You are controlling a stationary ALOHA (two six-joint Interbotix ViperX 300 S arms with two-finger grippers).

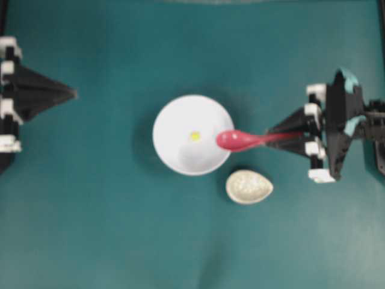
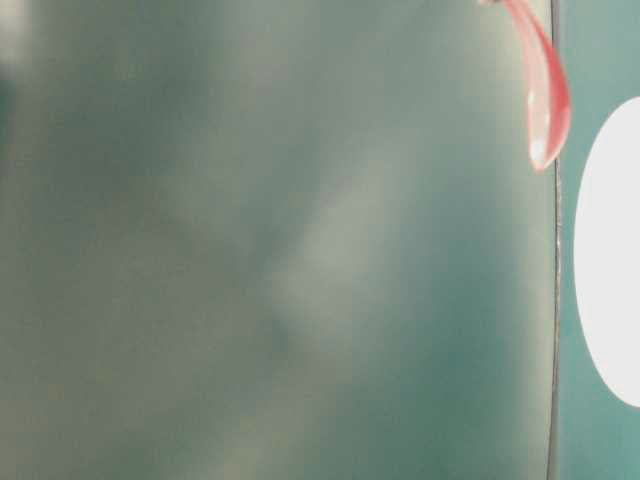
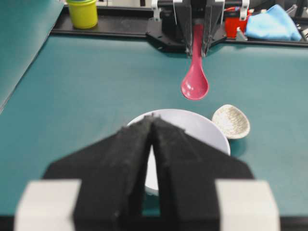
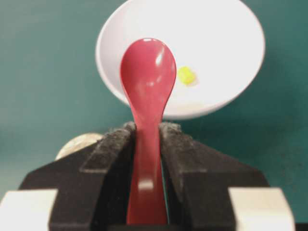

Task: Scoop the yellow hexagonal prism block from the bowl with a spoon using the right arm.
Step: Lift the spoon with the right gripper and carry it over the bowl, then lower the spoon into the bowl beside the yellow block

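Right gripper (image 4: 148, 139): jaws clamped on the handle of the pink-red spoon (image 4: 147, 77), black pads pressing either side of it. The scoop pokes out ahead, over the near rim of the white bowl (image 4: 226, 29), and covers part of the bowl's floor in the wrist view. Just beside the scoop, on the bowl's floor, lies the yellow hexagonal prism block (image 4: 186, 75), tiny and too small for its shape to be made out. From overhead the scoop overlaps the bowl's right edge, apart from the block. The speckled spoon rest (image 1: 249, 186) sits on the teal tabletop (image 1: 90, 229) near the bowl; the right wrist view shows only a sliver behind the jaw. Left gripper (image 3: 153, 120): jaws together, holding nothing, well off to the left. The table-level view is mostly a blur, the bowl cut off at its edge.
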